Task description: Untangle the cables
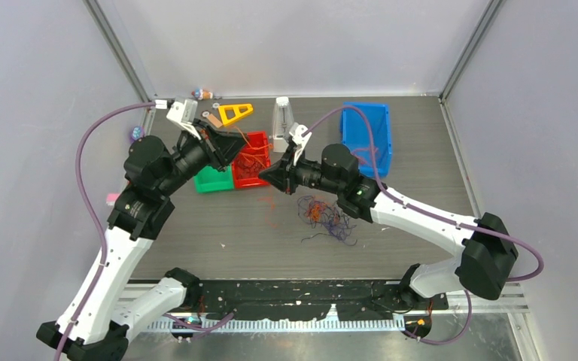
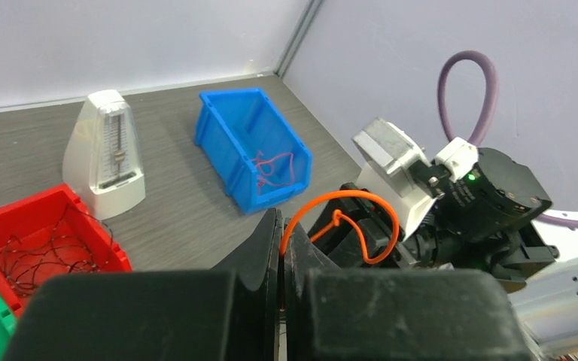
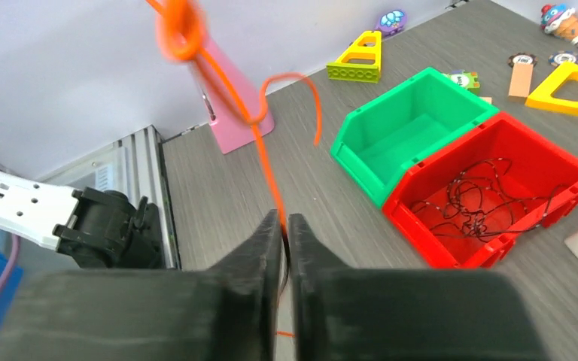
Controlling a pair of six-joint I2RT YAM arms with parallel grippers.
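The right pincer [image 3: 286,226] is pinched shut on an orange cable [image 3: 183,34]. The left pincer [image 2: 281,248], also closed, grips the same strand, and the two nearly meet above the red bin [image 3: 429,229]. A knot shows along the strand, so drawing the ends apart slowly, without jerking, looks wisest. The tangle of cables [image 1: 326,216] lies on the bench [image 1: 218,226] beside the right arm. At the far right, the blue bin [image 1: 361,128] holds a pink-red strand; a metronome [image 1: 282,116] stands on the way there.
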